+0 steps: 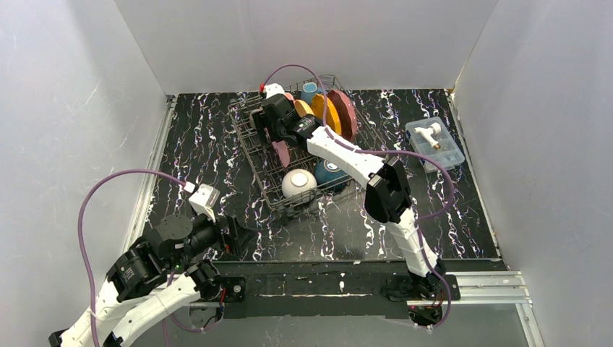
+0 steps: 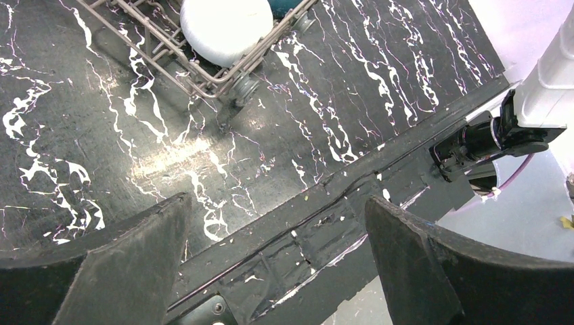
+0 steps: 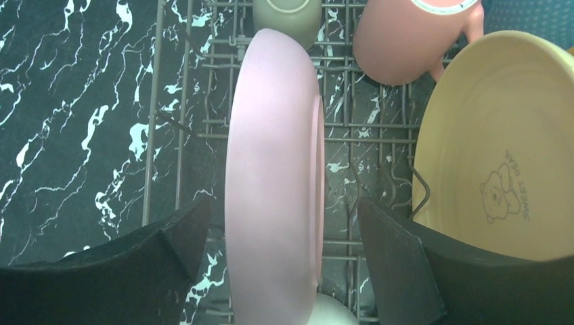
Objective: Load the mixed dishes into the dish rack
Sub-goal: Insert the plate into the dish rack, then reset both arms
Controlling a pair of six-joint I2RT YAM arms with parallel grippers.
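The dish rack [image 1: 249,155] stands at the table's back middle. It holds orange [image 1: 327,112] and dark red [image 1: 343,112] plates, a blue mug [image 1: 309,90], a white bowl [image 1: 298,183] and a teal bowl [image 1: 331,173]. My right gripper [image 1: 269,116] hovers over the rack, open. In the right wrist view the right gripper [image 3: 284,223] straddles a pink plate [image 3: 274,169] standing on edge, with a gap on each side. A yellow plate [image 3: 494,142], pink mug [image 3: 406,37] and grey-olive mug [image 3: 288,17] are beside it. My left gripper [image 2: 277,230] is open and empty near the table's front edge.
A clear plastic box [image 1: 434,142] with a white item sits at the back right. The rack's near corner [image 2: 203,78] and the white bowl [image 2: 223,27] show in the left wrist view. White walls enclose the table on three sides.
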